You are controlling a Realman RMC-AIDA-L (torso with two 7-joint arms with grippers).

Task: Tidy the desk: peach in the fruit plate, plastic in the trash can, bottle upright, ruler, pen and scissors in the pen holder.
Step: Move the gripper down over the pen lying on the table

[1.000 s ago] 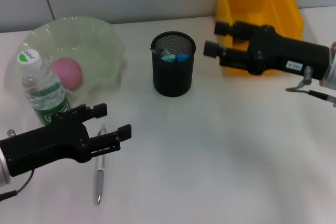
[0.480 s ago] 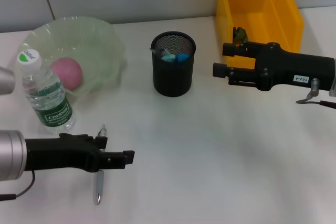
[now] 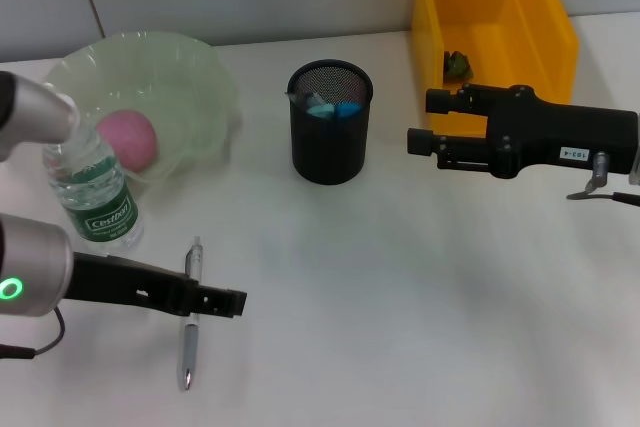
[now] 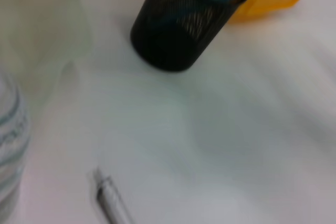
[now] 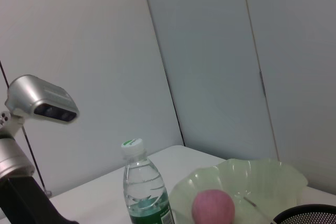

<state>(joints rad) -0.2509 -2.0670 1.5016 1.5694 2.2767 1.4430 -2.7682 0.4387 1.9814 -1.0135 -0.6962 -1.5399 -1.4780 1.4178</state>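
Bench point(image 3: 400, 297): white; pen point(image 3: 189, 312) is left lying flat.
Left tool point(image 3: 215, 299): over pen; spread cannot be told.
Risk: pen could be nudged away.

The head view looks down over the whole desk; the left wrist view hangs close above it; the right wrist view faces level. All share the pen holder point(image 3: 330, 122)

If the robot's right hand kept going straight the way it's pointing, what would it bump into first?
Probably the pen holder: the right gripper points sideways toward it over bare table. Height is unclear, so it might pass just above.
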